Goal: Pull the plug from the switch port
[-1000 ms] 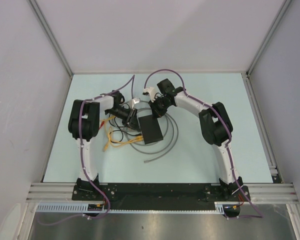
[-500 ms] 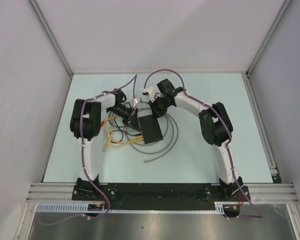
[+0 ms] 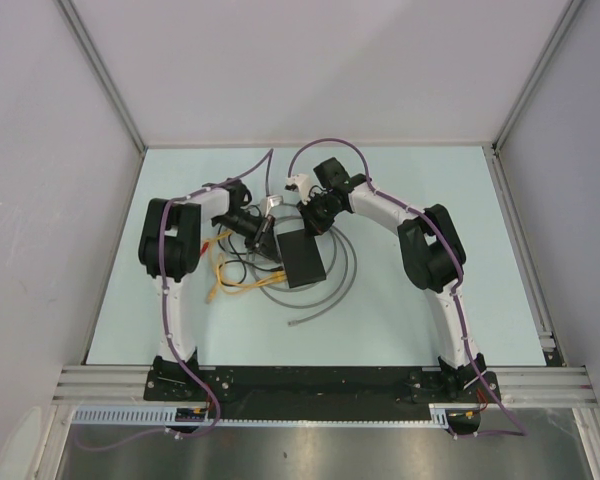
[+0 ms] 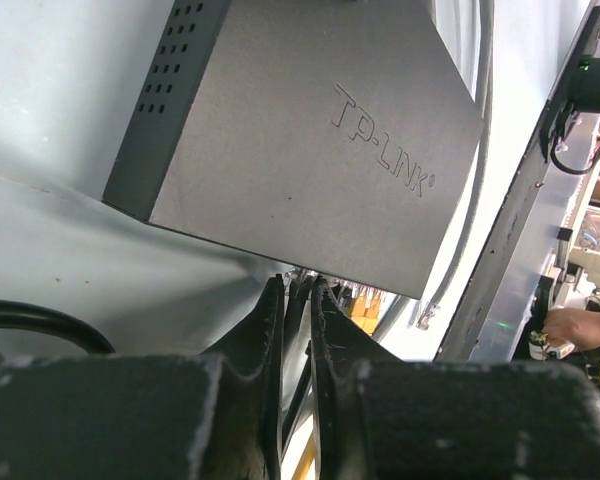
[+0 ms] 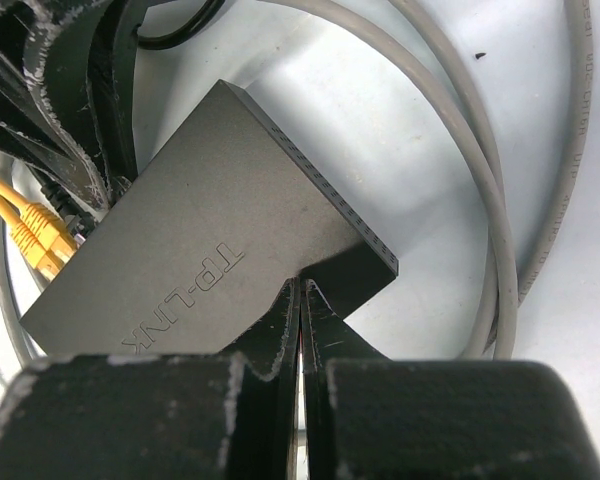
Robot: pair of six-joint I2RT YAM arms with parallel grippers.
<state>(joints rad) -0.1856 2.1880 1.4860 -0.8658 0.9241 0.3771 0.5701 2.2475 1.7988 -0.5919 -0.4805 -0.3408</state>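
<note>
The switch [image 3: 305,262] is a flat black box lying mid-table; it fills the left wrist view [image 4: 310,130] and right wrist view [image 5: 200,250]. My left gripper [image 3: 269,232] sits at the switch's port edge, its jaws [image 4: 296,285] shut on a thin black-cabled plug [image 4: 302,300] right where it meets the box. My right gripper [image 3: 313,222] is shut with nothing in it, its tips [image 5: 300,287] resting on the switch's top face near a corner. Two yellow plugs [image 5: 35,235] sit in neighbouring ports.
A grey cable [image 3: 330,295] loops around the switch's right and near sides [image 5: 480,200]. Yellow cables [image 3: 225,285] and a black cable [image 3: 235,265] tangle left of the box. Walls stand on three sides of the table, and a metal rail [image 3: 320,380] runs along its near edge.
The left gripper's jaws have closed in on the plug at the port edge. Both arms and the switch have stayed almost where they were.
</note>
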